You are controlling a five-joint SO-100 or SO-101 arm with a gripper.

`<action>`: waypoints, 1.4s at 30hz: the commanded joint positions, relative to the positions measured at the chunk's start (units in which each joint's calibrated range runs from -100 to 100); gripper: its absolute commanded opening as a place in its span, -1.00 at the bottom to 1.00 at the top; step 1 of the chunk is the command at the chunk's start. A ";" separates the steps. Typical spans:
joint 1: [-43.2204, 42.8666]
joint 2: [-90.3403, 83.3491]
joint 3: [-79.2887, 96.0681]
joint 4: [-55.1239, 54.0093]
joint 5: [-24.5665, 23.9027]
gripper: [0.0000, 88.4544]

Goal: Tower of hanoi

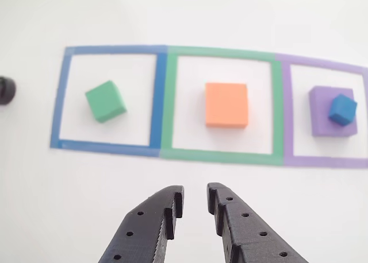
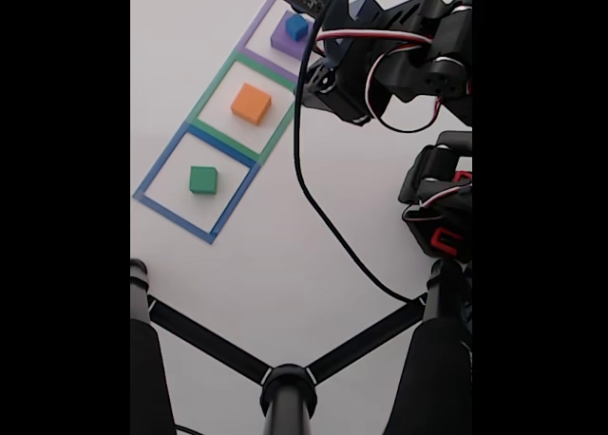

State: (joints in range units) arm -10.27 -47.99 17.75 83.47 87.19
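Hanoi blocks spread over three taped squares; jaws slightly apart, holding nothing.

In the other view: green block (image 1: 106, 101) sits alone, rotated, in the left blue outline (image 1: 59, 96); orange block (image 1: 226, 104) lies square in the middle green outline (image 1: 223, 54); small blue cube (image 1: 342, 109) rests on the purple block (image 1: 323, 120), toward its right side, in the right purple outline (image 1: 322, 63). The gripper (image 1: 195, 201) hovers near, well apart from all blocks, roughly facing the orange one, with a narrow gap between the jaws. Blocks look matte, light and possibly foam-like, so likely grippy and slightly compressible. Judgement: grip across two opposite flat sides. The green block's rotation calls for wrist alignment; the blue cube needs a clean lift without nudging the purple base. White surface (image 1: 184, 16) is otherwise bare nearby.
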 commanded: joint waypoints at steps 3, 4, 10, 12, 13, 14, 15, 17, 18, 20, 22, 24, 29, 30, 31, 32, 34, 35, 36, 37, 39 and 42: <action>-3.18 -1.60 1.28 -1.68 7.66 -0.84; -3.41 -2.01 2.92 -2.81 10.97 -0.81; -3.56 -5.21 16.18 -14.47 12.81 -0.58; -3.49 -6.17 20.46 -18.51 12.81 -0.53; -3.49 -6.57 22.55 -20.54 12.81 -0.51; -3.49 -6.97 24.45 -22.24 12.81 -0.49; -3.49 -7.69 26.54 -24.02 12.81 -0.48; -3.56 -9.14 31.27 -28.47 12.81 -0.45; -3.72 -9.94 34.09 -31.30 12.81 -0.45; -4.17 -11.38 40.36 -38.67 12.81 -0.43; -4.56 -11.78 46.17 -46.52 12.81 -0.40; -4.71 -11.38 50.44 -52.35 12.81 -0.38; -5.24 -8.01 61.16 -70.80 12.81 -0.33; -5.55 -6.81 62.44 -73.96 12.81 -0.33; -5.70 -5.61 63.16 -76.14 12.81 -0.33; -5.70 -3.61 64.07 -79.62 12.81 -0.33; -5.62 0.80 65.71 -87.47 12.81 -0.33; -5.55 3.20 66.34 -91.03 12.81 -0.33; -5.39 5.77 66.89 -95.00 12.81 -0.33; -5.39 7.85 67.34 -97.83 12.81 -0.33; -5.32 12.18 68.07 -103.74 12.81 -0.33; -5.78 17.15 69.07 -110.38 12.81 -0.33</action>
State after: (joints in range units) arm -15.43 -35.25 86.68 -17.90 99.41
